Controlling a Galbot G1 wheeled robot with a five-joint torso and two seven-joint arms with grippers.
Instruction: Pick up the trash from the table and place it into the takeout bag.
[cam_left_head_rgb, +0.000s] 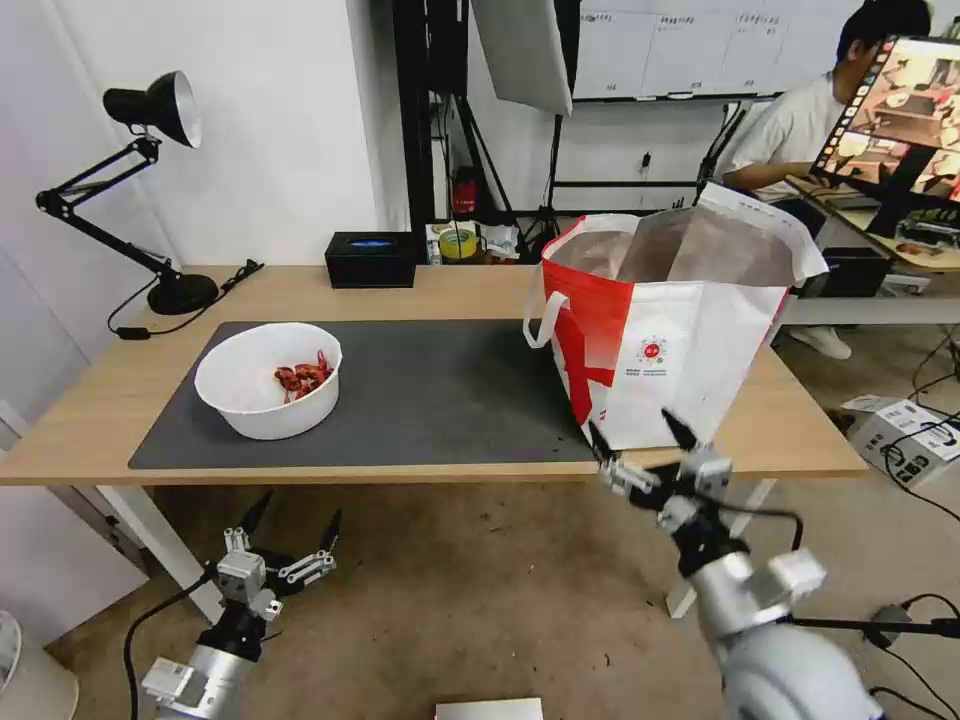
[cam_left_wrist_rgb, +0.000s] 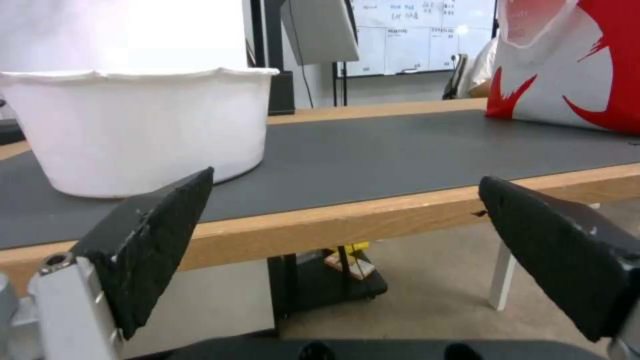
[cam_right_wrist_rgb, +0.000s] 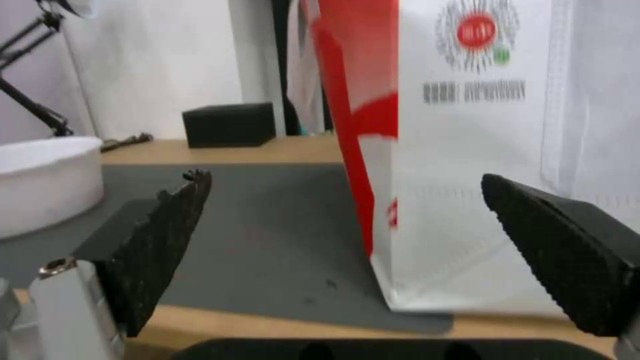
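Observation:
A white round bowl (cam_left_head_rgb: 268, 380) with red shells stands on the left part of the dark grey mat (cam_left_head_rgb: 430, 400) on the light wood table (cam_left_head_rgb: 100, 400). The white and red takeout bag (cam_left_head_rgb: 670, 330) stands open at the table's right end, foil lining showing. My left gripper (cam_left_head_rgb: 300, 508) hangs open below the table's front edge, near the bowl's side. In the left wrist view the gripper (cam_left_wrist_rgb: 347, 185) faces the bowl (cam_left_wrist_rgb: 140, 130) and the bag (cam_left_wrist_rgb: 573, 65). My right gripper (cam_left_head_rgb: 630, 425) is open at the front edge, just before the bag (cam_right_wrist_rgb: 480, 150); the bowl (cam_right_wrist_rgb: 40, 175) lies farther off.
A black tissue box (cam_left_head_rgb: 370, 258) sits at the table's back edge, and a black desk lamp (cam_left_head_rgb: 150, 180) stands at the back left corner. A person sits at a desk with a monitor (cam_left_head_rgb: 900, 110) behind the bag. A cardboard box (cam_left_head_rgb: 900, 435) lies on the floor at right.

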